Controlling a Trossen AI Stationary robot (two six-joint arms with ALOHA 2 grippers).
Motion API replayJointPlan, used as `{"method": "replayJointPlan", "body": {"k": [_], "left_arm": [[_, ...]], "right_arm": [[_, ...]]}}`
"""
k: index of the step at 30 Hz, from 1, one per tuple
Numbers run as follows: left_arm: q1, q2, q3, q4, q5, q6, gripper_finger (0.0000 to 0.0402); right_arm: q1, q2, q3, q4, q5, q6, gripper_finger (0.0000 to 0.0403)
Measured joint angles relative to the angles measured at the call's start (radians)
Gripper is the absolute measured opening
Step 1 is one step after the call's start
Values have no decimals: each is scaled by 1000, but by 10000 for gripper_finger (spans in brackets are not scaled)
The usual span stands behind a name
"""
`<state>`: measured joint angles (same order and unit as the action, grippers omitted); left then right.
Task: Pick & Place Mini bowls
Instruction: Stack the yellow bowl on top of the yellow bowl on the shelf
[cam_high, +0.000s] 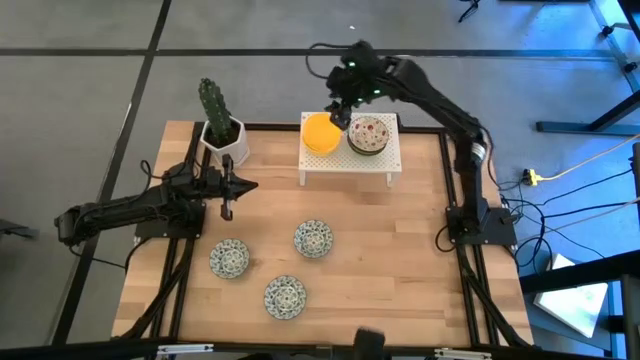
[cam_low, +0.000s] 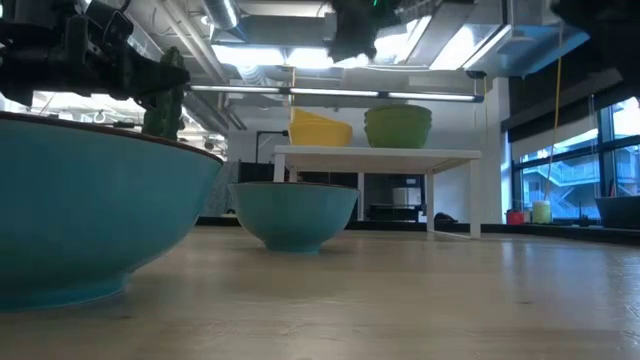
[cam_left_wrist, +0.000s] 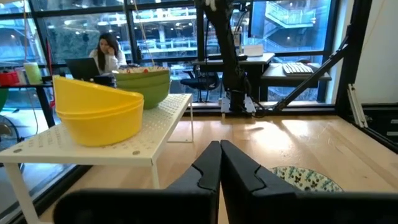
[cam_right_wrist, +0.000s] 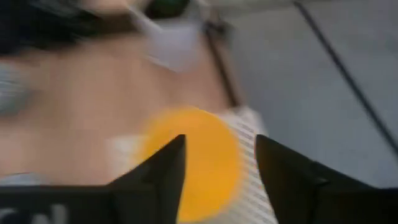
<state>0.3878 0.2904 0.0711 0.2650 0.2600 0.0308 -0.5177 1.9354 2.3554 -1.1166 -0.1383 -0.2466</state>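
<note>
A stack of yellow mini bowls (cam_high: 321, 133) (cam_left_wrist: 99, 113) (cam_low: 320, 128) and a stack of floral bowls (cam_high: 369, 134) (cam_left_wrist: 147, 84) stand side by side on a white perforated stand (cam_high: 350, 165). Three blue-green patterned bowls (cam_high: 229, 258) (cam_high: 313, 238) (cam_high: 285, 296) rest on the table on their bases. My right gripper (cam_high: 340, 110) (cam_right_wrist: 221, 155) hovers open above the stand, over the yellow stack (cam_right_wrist: 193, 155), clear of it in the low view (cam_low: 355, 35). My left gripper (cam_high: 228, 190) (cam_left_wrist: 219, 163) is shut and empty above the table's left part, near the cactus pot.
A white cactus pot (cam_high: 222, 135) stands at the table's far left corner, just beyond my left gripper. The stand takes the middle of the far edge. Bare wood (cam_high: 400, 260) lies on the table's right half. A person sits at a desk beyond the table (cam_left_wrist: 107, 50).
</note>
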Motion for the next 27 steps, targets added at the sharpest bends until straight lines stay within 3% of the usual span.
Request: {"method": "replayJointPlan", "body": {"k": [4, 6, 8, 10, 14, 20, 27], "left_arm": [[0, 0, 0, -10, 0, 0, 7], [0, 0, 0, -15, 0, 0, 7], [0, 0, 0, -22, 0, 3, 5], [0, 0, 0, -31, 0, 8, 3], [0, 0, 0, -35, 0, 8, 1], [0, 0, 0, -58, 0, 8, 8], [0, 0, 0, -49, -8, 9, 2]], "right_arm": [[69, -81, 1, -44, -186, -74, 81], [102, -122, -20, -90, -338, -190, 25], [126, -163, -50, -102, -537, -242, 13], [147, -215, -101, -93, -614, -244, 14], [193, -347, -305, 7, -541, -207, 6], [199, -609, -714, 310, -427, -75, 7], [211, -921, -1303, 860, -326, 85, 5]]}}
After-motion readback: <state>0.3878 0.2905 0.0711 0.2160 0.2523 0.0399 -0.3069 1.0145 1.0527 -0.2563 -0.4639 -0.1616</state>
